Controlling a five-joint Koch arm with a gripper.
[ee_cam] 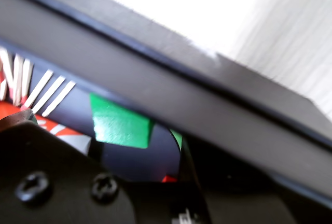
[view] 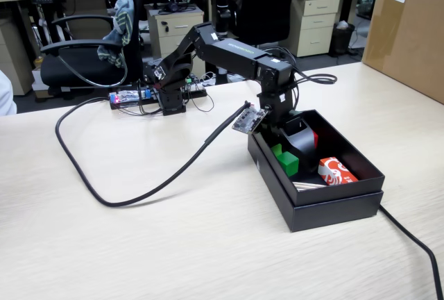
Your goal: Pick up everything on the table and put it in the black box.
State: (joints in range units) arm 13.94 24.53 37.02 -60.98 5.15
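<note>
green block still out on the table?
No: in the fixed view the green block sits inside the black box, beside a red-and-white pack, with the arm reaching down into the box.

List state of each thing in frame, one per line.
black box: open, no lid, upright on the table
green block: inside the box, lying loose
red-and-white packet: inside the box, lying on the bottom
gripper: lowered into the box; fingers open or shut, cannot tell
black cable: slack, looped across the table

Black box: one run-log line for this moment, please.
pincer: inside black box, state unclear | green block: in box | red-white pack: in box
</note>
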